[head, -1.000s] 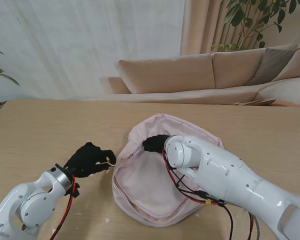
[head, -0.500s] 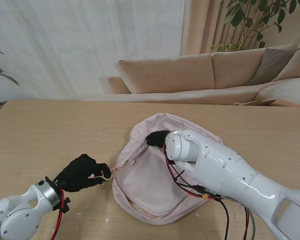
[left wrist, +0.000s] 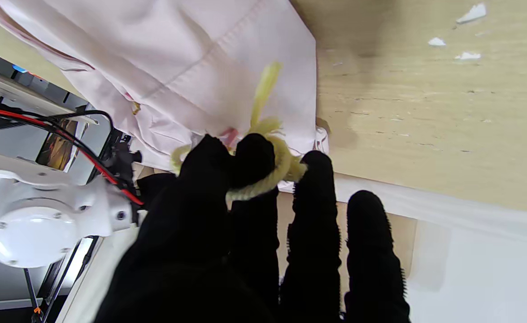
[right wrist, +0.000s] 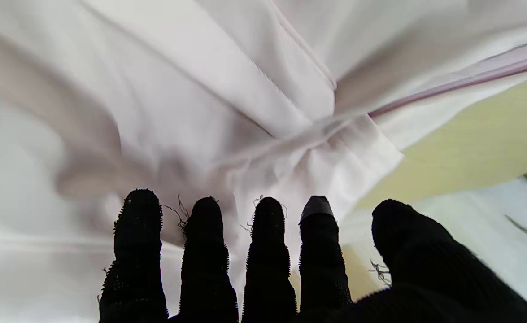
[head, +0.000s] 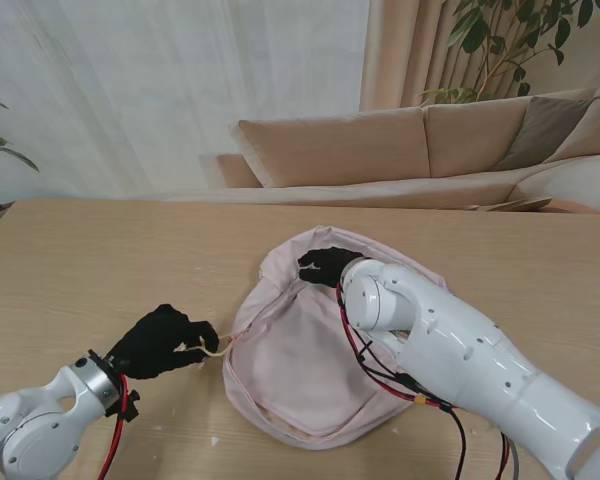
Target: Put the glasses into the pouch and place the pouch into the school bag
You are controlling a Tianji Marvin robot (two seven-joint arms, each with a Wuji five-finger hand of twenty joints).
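The pink school bag point(head: 300, 365) lies flat in the middle of the table, its zipper rim running round the edge. My left hand point(head: 160, 340) is at the bag's left edge, shut on a yellow cord point(head: 216, 350) tied to the zipper. In the left wrist view the yellow cord point(left wrist: 263, 179) loops over my fingertips point(left wrist: 252, 152) against the pink bag point(left wrist: 209, 67). My right hand point(head: 325, 265) moves above the bag's far side, open. In the right wrist view its fingers point(right wrist: 267, 251) are straight over the bag's fabric point(right wrist: 227, 89). No glasses or pouch show in any view.
Small white scraps point(left wrist: 467, 13) lie on the wooden table point(head: 100, 260) near my left hand. A beige sofa point(head: 410, 150) stands beyond the table's far edge. My right forearm point(head: 460, 350) with its red and black cables crosses the bag's right side.
My left hand has drawn back toward me and to the left with the yellow cord. The right hand has moved a little farther from me over the bag.
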